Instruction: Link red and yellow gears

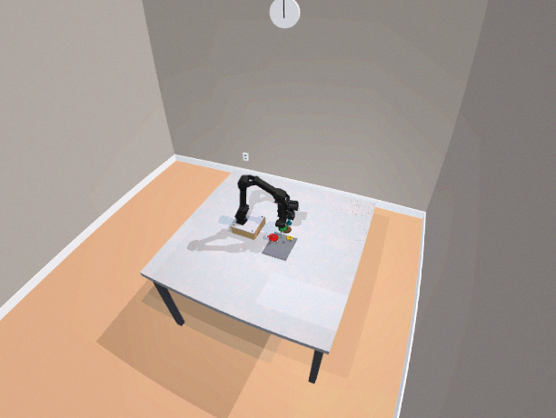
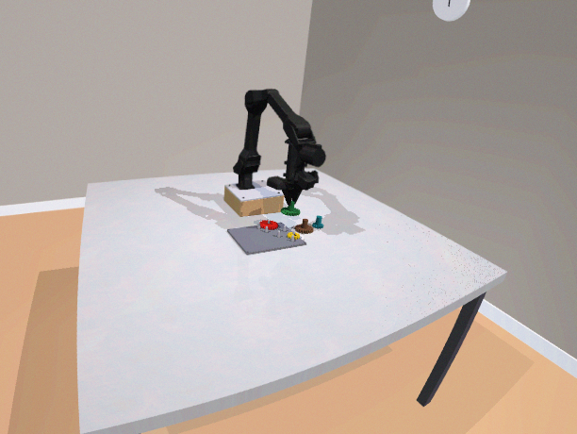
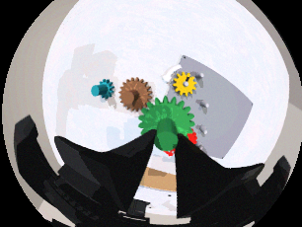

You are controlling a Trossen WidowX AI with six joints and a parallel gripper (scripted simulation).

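My gripper (image 2: 292, 204) (image 3: 166, 134) is shut on the knob of the green gear (image 2: 290, 211) (image 3: 167, 115) and holds it in the air, behind the grey board (image 1: 278, 251) (image 2: 250, 241) (image 3: 232, 109). The red gear (image 1: 273, 237) (image 2: 269, 225) (image 3: 192, 139) is on a peg; the green gear partly hides it in the wrist view. The yellow gear (image 1: 290, 238) (image 2: 295, 235) (image 3: 184, 84) is on another peg. Several short pegs (image 2: 278, 233) (image 3: 203, 104) stand bare. The brown gear (image 2: 304, 227) (image 3: 136, 94) and the small teal gear (image 2: 319, 222) (image 3: 106, 89) stand on the table beside the board.
The arm's wooden base box (image 1: 245, 230) (image 2: 256, 207) stands behind the board. The brown gear stands close to the board's edge near the yellow gear, with the teal gear beyond it. The white arrow (image 3: 171, 74) lies beside the yellow gear.
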